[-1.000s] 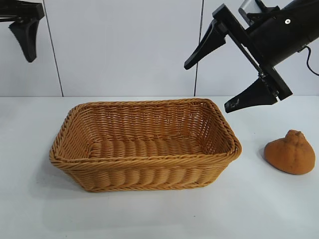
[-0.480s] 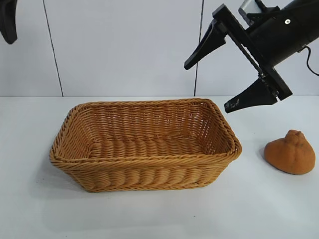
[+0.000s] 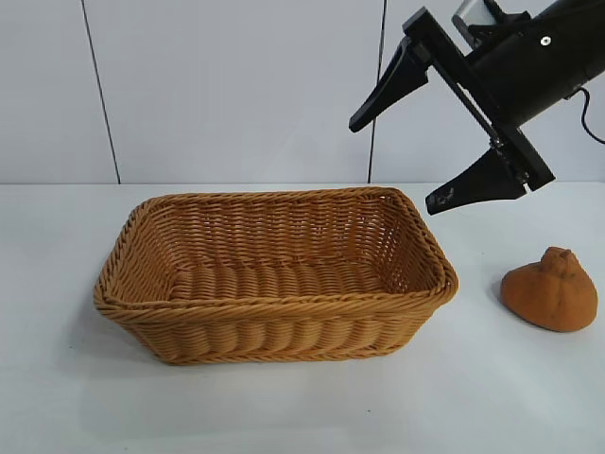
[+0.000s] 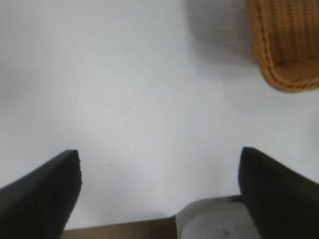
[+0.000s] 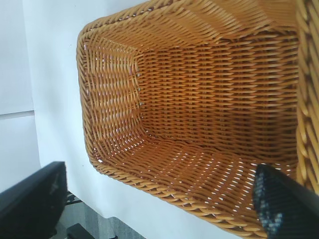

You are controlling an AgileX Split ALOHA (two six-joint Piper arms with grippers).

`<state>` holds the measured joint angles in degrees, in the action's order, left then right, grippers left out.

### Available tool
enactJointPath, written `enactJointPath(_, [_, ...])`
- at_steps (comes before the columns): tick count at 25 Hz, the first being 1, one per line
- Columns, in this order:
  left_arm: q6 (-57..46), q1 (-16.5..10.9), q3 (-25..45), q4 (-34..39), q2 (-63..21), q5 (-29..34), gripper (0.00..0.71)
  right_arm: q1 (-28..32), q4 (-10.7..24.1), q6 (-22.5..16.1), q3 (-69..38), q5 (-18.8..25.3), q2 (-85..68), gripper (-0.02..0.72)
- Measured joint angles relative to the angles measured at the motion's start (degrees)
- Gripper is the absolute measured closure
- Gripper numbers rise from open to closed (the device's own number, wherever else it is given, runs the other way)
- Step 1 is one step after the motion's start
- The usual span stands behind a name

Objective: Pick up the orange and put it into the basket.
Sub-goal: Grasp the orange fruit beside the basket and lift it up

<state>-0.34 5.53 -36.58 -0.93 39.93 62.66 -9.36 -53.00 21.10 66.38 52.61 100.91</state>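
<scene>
The orange (image 3: 550, 291), dull orange-brown with a knobby top, lies on the white table right of the basket (image 3: 274, 331), apart from it. The tan wicker basket is empty. My right gripper (image 3: 394, 165) hangs open in the air above the basket's right end, up and to the left of the orange, holding nothing. In the right wrist view its gripper (image 5: 159, 184) looks down into the basket (image 5: 84, 99); the orange is out of that view. My left gripper (image 4: 159, 159) is open over bare table, with a basket corner (image 4: 289, 50) off to one side. It is outside the exterior view.
The white table (image 3: 492, 397) has free surface in front of and on both sides of the basket. A pale panelled wall (image 3: 236, 85) stands behind. A table edge with a grey fitting (image 4: 214, 221) shows beneath the left gripper.
The left gripper has risen out of the exterior view at the top left. The right arm, basket and orange have not moved.
</scene>
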Motion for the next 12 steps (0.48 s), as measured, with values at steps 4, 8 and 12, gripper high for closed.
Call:
enactJointPath(4, [0.0,0.0,6.7,0.0,-10.1,-1.6,0.098,0.0,0.7,0.7,0.4,0.8,-0.9,0.009])
enactJointPath(8, [0.0,0.0,7.6,0.0,-17.5,-1.6,0.098,0.0,6.4,-0.3,5.6,2.7,-2.8,0.009])
enactJointPath(12, [0.0,0.0,7.7,0.0,-23.6,-1.6,0.098,0.0,18.9,-7.9,13.1,6.3,-3.9,0.009])
